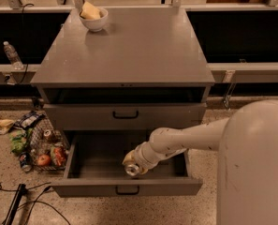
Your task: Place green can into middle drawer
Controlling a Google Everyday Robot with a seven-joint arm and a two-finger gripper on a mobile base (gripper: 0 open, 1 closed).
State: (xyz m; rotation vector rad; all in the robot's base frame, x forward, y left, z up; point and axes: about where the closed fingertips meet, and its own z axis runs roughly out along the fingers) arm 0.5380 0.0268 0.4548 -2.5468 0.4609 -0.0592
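Observation:
The middle drawer (94,161), the cabinet's bottommost, is pulled open; its grey front with the black handle (127,190) faces me. My gripper (133,164) reaches in from the right and sits low inside the drawer, near the middle front. It is opening around the green can (131,169), which lies sideways with one shiny silver end towards me. The can's printed sides are mostly hidden by the gripper. I cannot tell whether the can touches the drawer floor.
The drawer above (124,116) is closed. A white bowl (94,21) with a yellow item stands on the cabinet top at the back left. A water bottle (11,54) stands on the left ledge. A wire basket of snacks (44,148) and cables (17,205) lie on the floor left.

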